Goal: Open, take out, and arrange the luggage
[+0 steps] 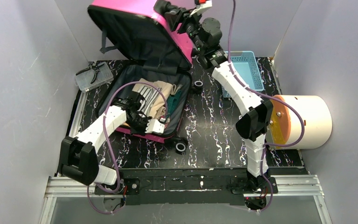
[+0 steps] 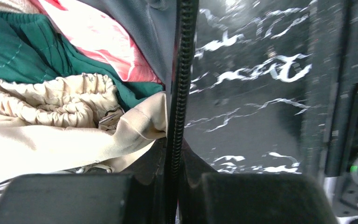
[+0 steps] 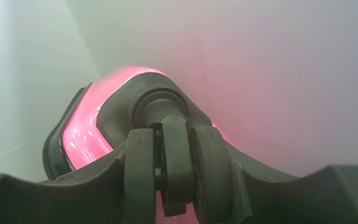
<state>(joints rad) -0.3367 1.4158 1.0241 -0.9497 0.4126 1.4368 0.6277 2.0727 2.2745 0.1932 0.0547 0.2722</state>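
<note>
Hot-pink hard-shell luggage (image 1: 135, 37) lies open on the table (image 1: 214, 121), left of centre. It has dark grey lining and folded clothes (image 1: 161, 95) in the bottom shell (beige, green, striped). Its long axis runs left-right, black wheels toward my right. The lid is raised at the far side, lining facing me. My left gripper (image 2: 172, 186) clamps the zipper rim (image 2: 179, 93). My right gripper (image 3: 177, 186) is clenched on a lid wheel (image 3: 172, 168).

Top view: even, diffuse light on the pale walls (image 1: 23, 70), sharp focus throughout; the inside of the raised luggage (image 1: 135, 42) lid lies in shade. Left wrist view: clothing (image 2: 51, 107) brightly lit, desk (image 2: 251, 93) slightly soft, near fingers (image 2: 65, 198) dark and blurred. Right wrist view: hazy, with a pink reflected cast on the walls, speckled glare on the luggage, and the fingers out of focus.
</note>
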